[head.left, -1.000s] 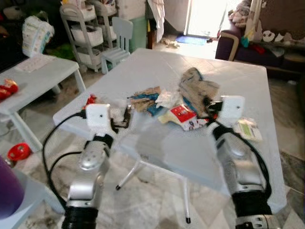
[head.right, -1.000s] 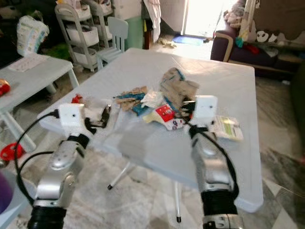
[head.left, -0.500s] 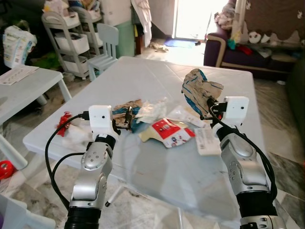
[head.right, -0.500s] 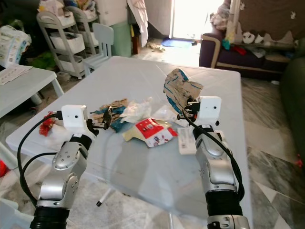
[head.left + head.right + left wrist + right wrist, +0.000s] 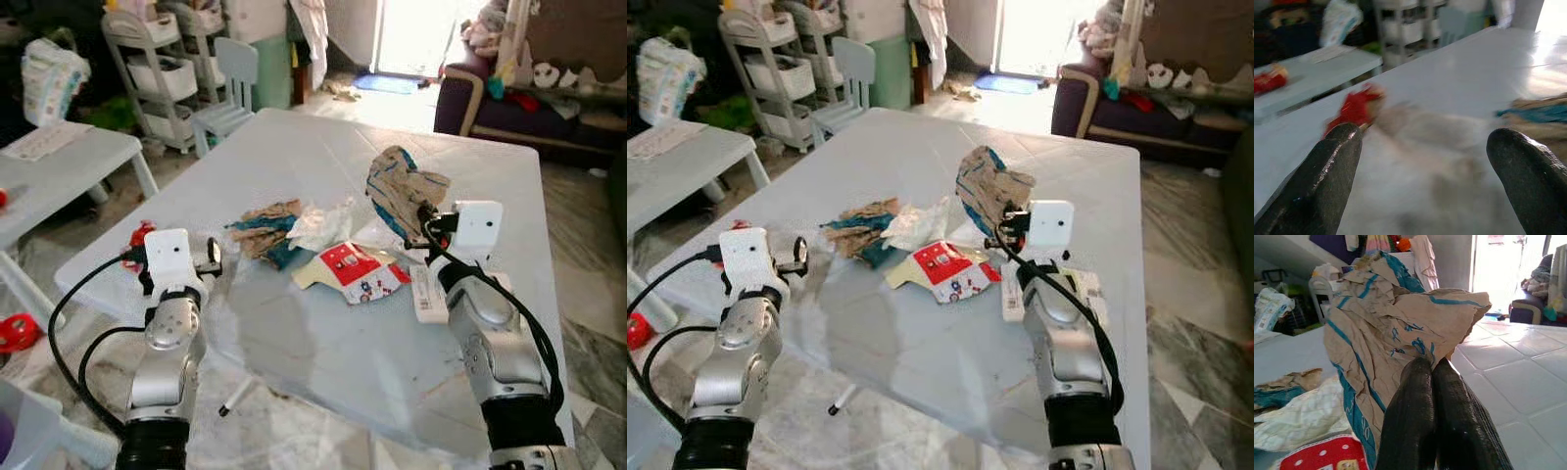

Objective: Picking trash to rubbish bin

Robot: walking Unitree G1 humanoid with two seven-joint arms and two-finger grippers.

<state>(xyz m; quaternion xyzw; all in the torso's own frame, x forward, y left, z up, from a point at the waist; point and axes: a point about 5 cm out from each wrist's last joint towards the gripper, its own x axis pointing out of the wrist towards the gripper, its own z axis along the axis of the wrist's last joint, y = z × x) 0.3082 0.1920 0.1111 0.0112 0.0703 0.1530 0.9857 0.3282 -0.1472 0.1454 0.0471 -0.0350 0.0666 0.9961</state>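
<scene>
A crumpled brown paper bag [image 5: 402,186] with teal stripes hangs above the white table [image 5: 323,343]. My right gripper [image 5: 423,217] is shut on its lower edge, and in the right wrist view its fingers [image 5: 1432,377] pinch the paper bag [image 5: 1400,318]. More trash lies on the table: brown and teal paper [image 5: 266,223], white tissue [image 5: 323,223], a red and white packet [image 5: 353,269] and a white label strip [image 5: 423,292]. My left gripper [image 5: 211,257] is open near the table's left edge, holding nothing. A red wrapper [image 5: 1356,105] lies just beyond it.
A low white table [image 5: 69,162] stands to the left, with a red toy [image 5: 15,333] on the floor beside it. Behind are a shelf trolley [image 5: 162,59], a small chair [image 5: 230,93] and a dark sofa [image 5: 529,98] at the back right.
My right gripper lowered the paper bag slightly but keeps it raised. My left gripper drew back from the brown and teal paper toward the table's left edge. The camera shifted.
</scene>
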